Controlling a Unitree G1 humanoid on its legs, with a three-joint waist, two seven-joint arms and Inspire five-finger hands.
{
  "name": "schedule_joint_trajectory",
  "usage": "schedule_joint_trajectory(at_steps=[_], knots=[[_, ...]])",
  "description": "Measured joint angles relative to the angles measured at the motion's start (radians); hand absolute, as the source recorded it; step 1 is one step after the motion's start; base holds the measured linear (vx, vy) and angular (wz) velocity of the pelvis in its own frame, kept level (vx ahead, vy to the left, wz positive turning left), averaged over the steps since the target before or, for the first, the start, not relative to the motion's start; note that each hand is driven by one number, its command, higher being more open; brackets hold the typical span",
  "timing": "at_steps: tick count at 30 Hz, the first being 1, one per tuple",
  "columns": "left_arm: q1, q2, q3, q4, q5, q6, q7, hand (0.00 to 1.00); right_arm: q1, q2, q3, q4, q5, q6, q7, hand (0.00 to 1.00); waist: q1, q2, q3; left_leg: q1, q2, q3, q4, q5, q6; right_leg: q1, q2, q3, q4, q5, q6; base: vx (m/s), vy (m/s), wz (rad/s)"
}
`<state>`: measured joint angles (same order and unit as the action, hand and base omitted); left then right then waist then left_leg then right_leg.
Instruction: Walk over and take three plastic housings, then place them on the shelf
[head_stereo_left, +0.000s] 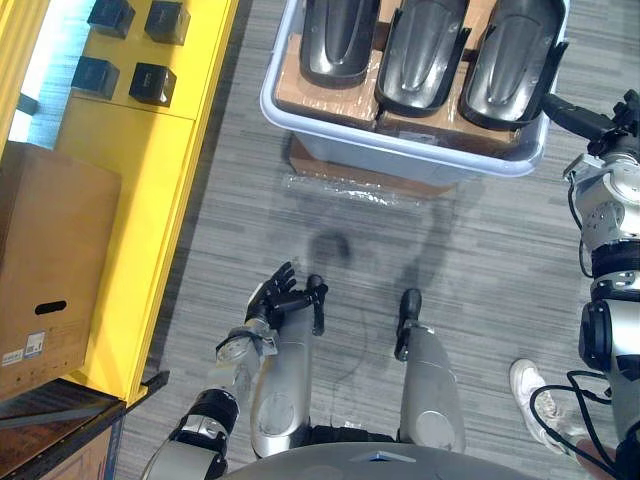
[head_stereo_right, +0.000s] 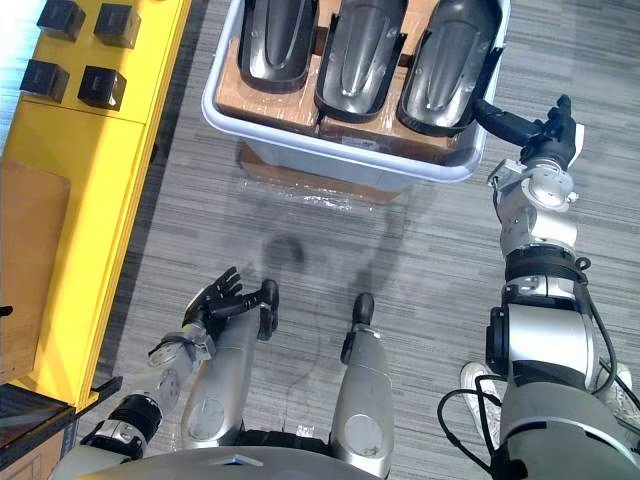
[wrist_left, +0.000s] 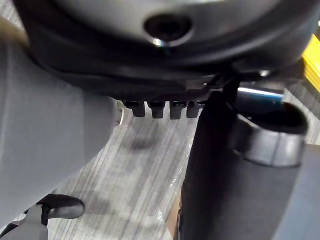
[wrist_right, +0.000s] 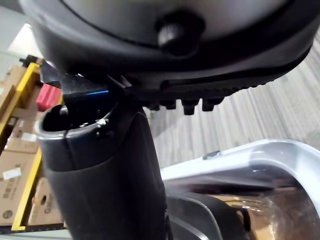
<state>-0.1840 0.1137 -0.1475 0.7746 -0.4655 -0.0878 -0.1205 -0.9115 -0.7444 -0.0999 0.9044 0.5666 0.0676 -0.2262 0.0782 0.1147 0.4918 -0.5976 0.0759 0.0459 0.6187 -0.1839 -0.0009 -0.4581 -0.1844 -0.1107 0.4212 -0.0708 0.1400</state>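
three dark housings (head_stereo_left: 422, 55) in a pale bin (head_stereo_left: 400, 155) (cardboard (head_stereo_left: 312, 95) beneath)

Silver-grey rounded shells are recorded on the left arm (head_stereo_left: 205, 425) and right arm (head_stereo_right: 540, 350), divided by black ribbed joint bands. Bare metal wrist brackets are noted behind the dark left hand (head_stereo_left: 285, 297) and right hand (head_stereo_right: 548, 128)

Quantities: three plastic housings (head_stereo_left: 422, 55), one grey tote (head_stereo_left: 400, 152), four black boxes (head_stereo_left: 152, 83), several cardboard boxes (head_stereo_left: 55, 260), one yellow shelf (head_stereo_left: 150, 200).
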Motion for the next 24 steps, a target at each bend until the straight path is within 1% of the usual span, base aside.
schedule_joint_trajectory(at_steps=[1,4,6,8,11,15,17,20,22,23,24], knots=[[-0.005,-0.004,0.000,0.000,-0.001,0.000,0.000,1.00,-0.016,-0.027,0.033,-0.014,-0.002,0.019,0.001,1.00,0.000,0.006,0.003,-0.015,-0.003,0.001,0.004,0.005,0.002,-0.026,-0.006,0.002,0.026,-0.010,0.001,-0.07,-0.056,0.05],[-0.006,-0.009,0.008,-0.003,-0.009,-0.002,0.003,1.00,-0.060,-0.074,0.099,-0.031,-0.010,0.040,0.002,1.00,-0.002,0.013,0.010,-0.040,-0.010,0.002,0.007,0.013,-0.001,-0.074,-0.021,0.005,0.081,-0.033,-0.004,-0.05,-0.063,0.06],[-0.006,-0.007,0.010,-0.003,-0.031,-0.003,0.004,1.00,-0.102,-0.087,0.132,-0.031,-0.013,0.058,-0.001,1.00,-0.002,0.013,0.010,-0.057,-0.011,0.001,0.016,0.014,-0.002,-0.105,-0.025,0.006,0.119,-0.051,-0.008,-0.02,-0.082,0.05],[-0.006,-0.005,0.013,-0.003,-0.056,-0.003,0.003,1.00,-0.158,-0.089,0.171,-0.032,-0.051,0.069,-0.007,1.00,-0.001,0.013,0.011,-0.073,-0.011,-0.001,0.025,0.015,-0.006,-0.134,-0.034,0.005,0.159,-0.069,-0.014,0.00,-0.091,0.04],[-0.004,-0.001,0.013,-0.004,-0.085,-0.003,-0.003,1.00,-0.220,-0.104,0.230,-0.040,-0.051,0.097,-0.014,1.00,0.001,0.013,0.011,-0.089,-0.015,-0.004,0.030,0.017,-0.009,-0.160,-0.041,0.002,0.193,-0.088,-0.019,0.00,-0.069,0.08],[-0.001,0.007,0.013,-0.012,-0.098,-0.001,-0.014,1.00,-0.267,-0.121,0.275,-0.050,-0.051,0.138,-0.027,1.00,0.002,0.007,0.018,-0.098,-0.019,-0.009,0.042,0.014,-0.013,-0.177,-0.050,0.000,0.228,-0.108,-0.024,0.00,-0.048,0.08],[0.003,0.007,0.013,-0.014,-0.121,-0.001,-0.015,1.00,-0.286,-0.129,0.300,-0.050,-0.051,0.171,-0.027,1.00,0.000,0.006,0.019,-0.106,-0.027,-0.012,0.044,0.014,-0.014,-0.189,-0.059,-0.002,0.242,-0.119,-0.024,-0.02,-0.036,0.10],[0.008,0.010,0.013,-0.021,-0.121,-0.001,-0.017,1.00,-0.291,-0.129,0.326,-0.036,-0.052,0.210,-0.026,1.00,0.001,0.006,0.019,-0.118,-0.026,-0.018,0.045,0.015,-0.015,-0.196,-0.059,-0.009,0.242,-0.120,-0.025,0.00,-0.028,0.06],[0.011,0.011,0.013,-0.021,-0.125,-0.001,-0.020,1.00,-0.293,-0.129,0.356,-0.003,-0.052,0.260,-0.026,1.00,0.005,0.006,0.019,-0.125,-0.027,-0.021,0.047,0.015,-0.015,-0.199,-0.060,-0.013,0.247,-0.120,-0.025,0.03,-0.029,0.05],[0.012,0.011,0.013,-0.021,-0.127,-0.001,-0.021,1.00,-0.294,-0.129,0.361,0.005,-0.053,0.270,-0.027,1.00,0.007,0.005,0.019,-0.127,-0.027,-0.021,0.048,0.015,-0.015,-0.202,-0.061,-0.015,0.249,-0.120,-0.025,0.04,-0.032,0.02],[0.015,0.011,0.011,-0.021,-0.133,-0.001,-0.021,1.00,-0.302,-0.128,0.368,0.027,-0.081,0.297,-0.029,1.00,0.010,0.004,0.020,-0.128,-0.029,-0.019,0.049,0.015,-0.015,-0.206,-0.067,-0.018,0.255,-0.120,-0.026,0.00,0.000,0.00]])
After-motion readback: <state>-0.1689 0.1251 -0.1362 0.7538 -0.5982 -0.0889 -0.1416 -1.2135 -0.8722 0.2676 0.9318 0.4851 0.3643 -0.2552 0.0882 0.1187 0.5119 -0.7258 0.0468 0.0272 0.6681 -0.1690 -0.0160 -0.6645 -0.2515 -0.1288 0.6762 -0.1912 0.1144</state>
